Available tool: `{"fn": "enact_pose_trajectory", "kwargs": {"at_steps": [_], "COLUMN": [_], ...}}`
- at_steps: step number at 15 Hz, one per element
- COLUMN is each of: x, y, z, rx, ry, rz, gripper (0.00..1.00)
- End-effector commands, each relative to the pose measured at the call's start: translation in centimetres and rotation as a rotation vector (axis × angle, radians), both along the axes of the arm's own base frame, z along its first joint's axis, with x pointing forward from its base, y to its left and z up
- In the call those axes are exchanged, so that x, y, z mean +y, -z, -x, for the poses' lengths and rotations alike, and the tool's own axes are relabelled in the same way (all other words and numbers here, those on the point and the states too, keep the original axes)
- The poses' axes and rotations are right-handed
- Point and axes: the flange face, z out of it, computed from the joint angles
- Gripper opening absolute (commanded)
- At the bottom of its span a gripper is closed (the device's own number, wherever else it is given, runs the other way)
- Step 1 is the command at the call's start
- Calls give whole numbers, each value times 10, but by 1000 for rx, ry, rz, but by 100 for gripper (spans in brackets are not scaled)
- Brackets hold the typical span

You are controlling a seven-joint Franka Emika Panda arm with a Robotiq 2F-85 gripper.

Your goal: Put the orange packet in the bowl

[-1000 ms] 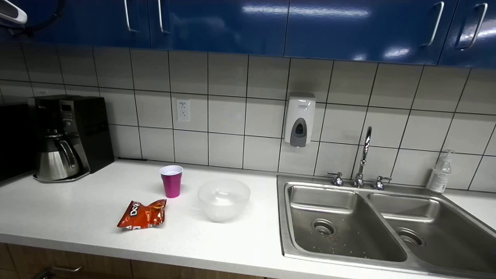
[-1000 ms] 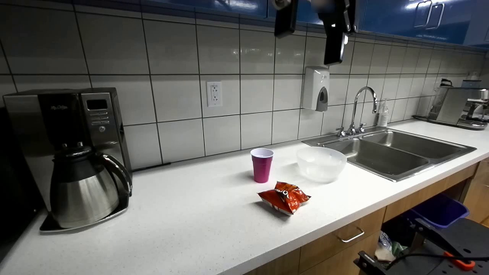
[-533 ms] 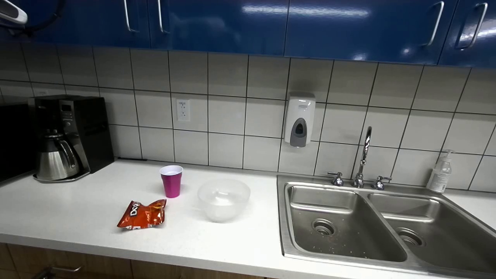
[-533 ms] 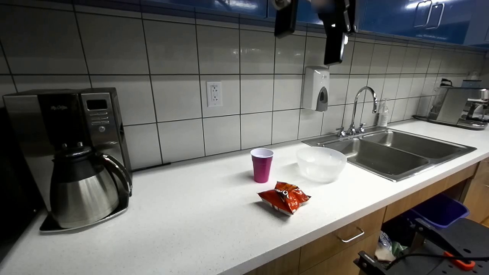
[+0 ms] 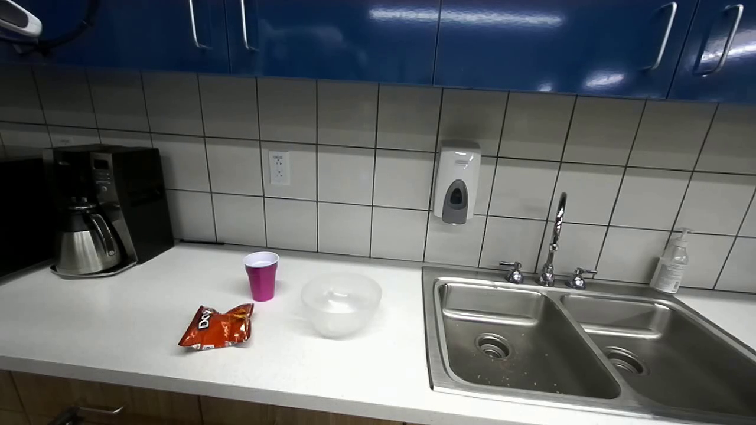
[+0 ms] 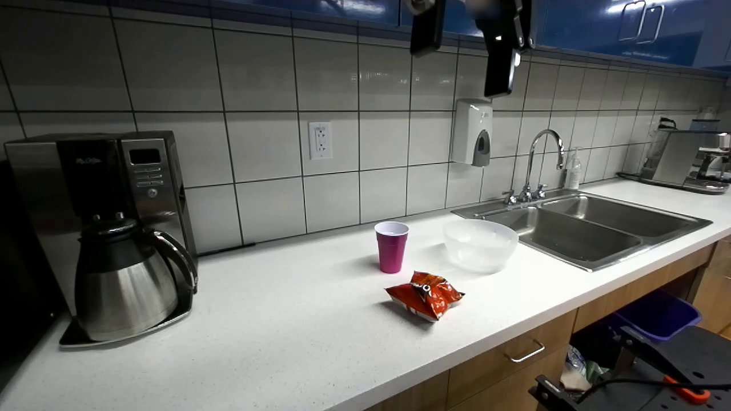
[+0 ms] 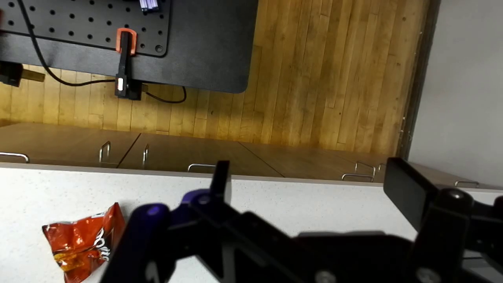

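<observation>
The orange packet lies on the white counter in both exterior views. It also shows at the lower left of the wrist view. The translucent bowl stands upright on the counter, apart from the packet, in both exterior views; it is out of the wrist view. No packet is in the bowl. My gripper hangs high above the counter at the top of an exterior view. Its black fingers are wide apart with nothing between them, as the wrist view also shows.
A purple cup stands close behind the packet and beside the bowl. A steel double sink lies past the bowl. A coffee maker stands at the counter's far end. Blue cabinets hang above; a soap dispenser is on the tiled wall.
</observation>
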Motion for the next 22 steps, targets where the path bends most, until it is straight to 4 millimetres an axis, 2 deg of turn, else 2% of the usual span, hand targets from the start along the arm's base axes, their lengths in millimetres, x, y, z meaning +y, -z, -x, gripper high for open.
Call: {"fn": "enact_pose_trajectory", "kwargs": {"at_steps": [1, 14, 18, 22], "x": [0, 0, -3, -22], "y": [0, 0, 13, 37], "z": [0, 0, -20, -46], "rx": [1, 1, -20, -24], "ry": [0, 0, 104, 126], "rz": [0, 0, 27, 9], "gripper": [100, 100, 100, 100]}}
